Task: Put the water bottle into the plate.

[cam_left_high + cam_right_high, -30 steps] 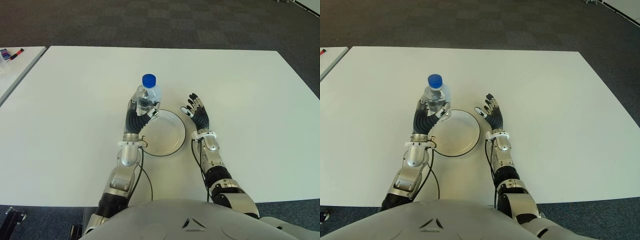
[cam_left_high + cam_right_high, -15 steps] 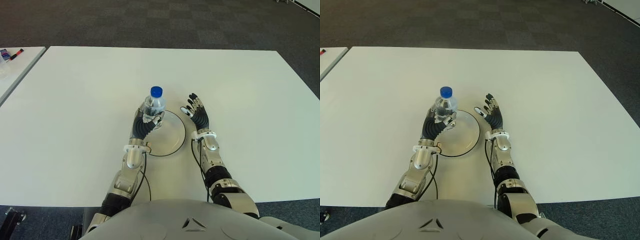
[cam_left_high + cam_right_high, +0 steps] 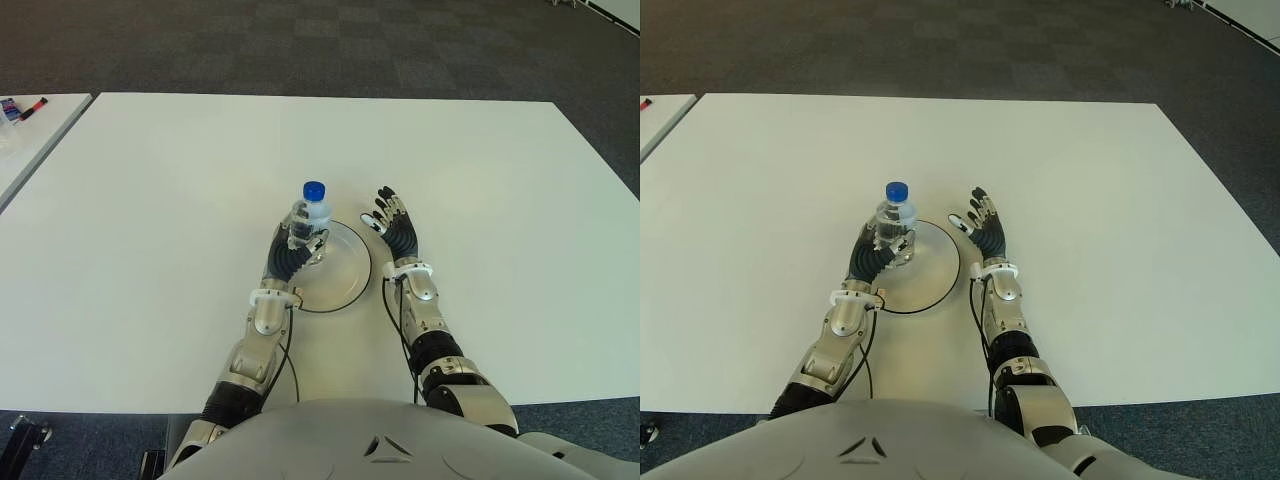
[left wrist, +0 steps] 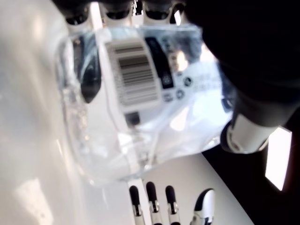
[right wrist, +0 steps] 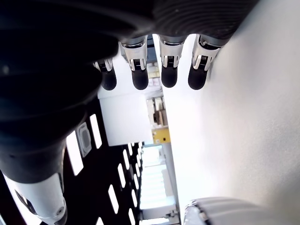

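Left robot hand [image 3: 291, 252] wrapped around bottle [image 3: 309, 214], frame centre, over left rim of plate [image 3: 345, 268]. Bottle upright, blue cap up. Right robot hand [image 3: 397, 226] spread, empty, right of plate on worktop [image 3: 150, 200].

Clear plastic water bottle with blue cap [image 3: 309, 213]: upright, over round white plate [image 3: 345, 275] at its 10 o'clock edge.

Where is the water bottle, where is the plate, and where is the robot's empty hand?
water bottle [image 3: 314, 191]: left eye view, its blue cap.
plate [image 3: 350, 270]: left eye view, bare right side.
right hand [image 3: 400, 232]: left eye view, its palm.
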{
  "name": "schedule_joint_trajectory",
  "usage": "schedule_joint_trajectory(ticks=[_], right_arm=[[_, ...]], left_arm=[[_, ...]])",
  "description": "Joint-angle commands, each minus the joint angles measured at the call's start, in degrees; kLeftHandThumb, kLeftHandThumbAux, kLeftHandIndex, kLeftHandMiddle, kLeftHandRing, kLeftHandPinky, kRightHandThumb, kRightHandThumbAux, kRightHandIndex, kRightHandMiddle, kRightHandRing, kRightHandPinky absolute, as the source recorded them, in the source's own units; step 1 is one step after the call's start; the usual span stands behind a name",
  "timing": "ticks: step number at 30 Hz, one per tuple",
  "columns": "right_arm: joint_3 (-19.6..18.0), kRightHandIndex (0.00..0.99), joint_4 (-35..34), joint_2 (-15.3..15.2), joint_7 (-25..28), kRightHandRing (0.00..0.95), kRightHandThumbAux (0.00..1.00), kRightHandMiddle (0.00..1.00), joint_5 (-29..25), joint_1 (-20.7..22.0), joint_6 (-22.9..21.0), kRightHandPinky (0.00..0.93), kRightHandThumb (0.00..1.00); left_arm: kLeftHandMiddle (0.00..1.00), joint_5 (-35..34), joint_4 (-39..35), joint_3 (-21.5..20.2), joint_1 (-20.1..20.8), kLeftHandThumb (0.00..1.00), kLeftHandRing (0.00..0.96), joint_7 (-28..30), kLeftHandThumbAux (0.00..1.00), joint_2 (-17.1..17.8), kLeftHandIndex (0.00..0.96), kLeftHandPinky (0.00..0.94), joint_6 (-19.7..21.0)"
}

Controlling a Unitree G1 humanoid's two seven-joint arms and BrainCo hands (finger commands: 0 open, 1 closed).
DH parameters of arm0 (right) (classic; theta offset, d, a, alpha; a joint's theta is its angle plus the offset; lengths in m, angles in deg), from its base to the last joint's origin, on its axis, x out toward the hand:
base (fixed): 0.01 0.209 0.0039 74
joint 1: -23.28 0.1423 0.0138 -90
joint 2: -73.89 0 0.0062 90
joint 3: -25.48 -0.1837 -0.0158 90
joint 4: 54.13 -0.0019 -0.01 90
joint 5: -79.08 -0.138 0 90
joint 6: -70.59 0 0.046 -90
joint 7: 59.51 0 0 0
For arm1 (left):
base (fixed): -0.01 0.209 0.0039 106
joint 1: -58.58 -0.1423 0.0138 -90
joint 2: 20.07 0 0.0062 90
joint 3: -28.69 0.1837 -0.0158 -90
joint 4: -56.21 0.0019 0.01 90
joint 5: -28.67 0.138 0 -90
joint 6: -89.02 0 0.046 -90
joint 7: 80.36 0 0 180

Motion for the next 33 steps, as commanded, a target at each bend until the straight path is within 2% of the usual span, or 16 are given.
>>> schedule_joint_trajectory(ticks=[1, 14, 33], right_arm=[[-0.2, 0.011, 3.4, 1.1, -0.2, 0.022, 0.753, 0.024, -0.3, -2.2, -3.0, 0.071, 0.114], [-0.4, 0.007, 4.2, 1.1, 0.0, 0.022, 0.749, 0.023, -0.5, -1.9, -2.9, 0.076, 0.126], [-0.9, 0.014, 5.2, 1.0, 0.3, 0.024, 0.731, 0.025, -0.2, -1.4, -2.8, 0.079, 0.121]], left_arm=[[0.540, -0.8, 2.0, -0.3, 1.7, 0.856, 0.873, 0.7, 0.665, -1.4, 0.405, 0.870, 0.0], [0.539, -2.5, 3.8, -0.8, 1.9, 0.855, 0.874, 1.3, 0.666, -1.2, 0.404, 0.872, -0.4], [0.538, -4.9, 6.4, -1.6, 2.9, 0.854, 0.874, 2.0, 0.667, -1.1, 0.402, 0.873, -3.9]])
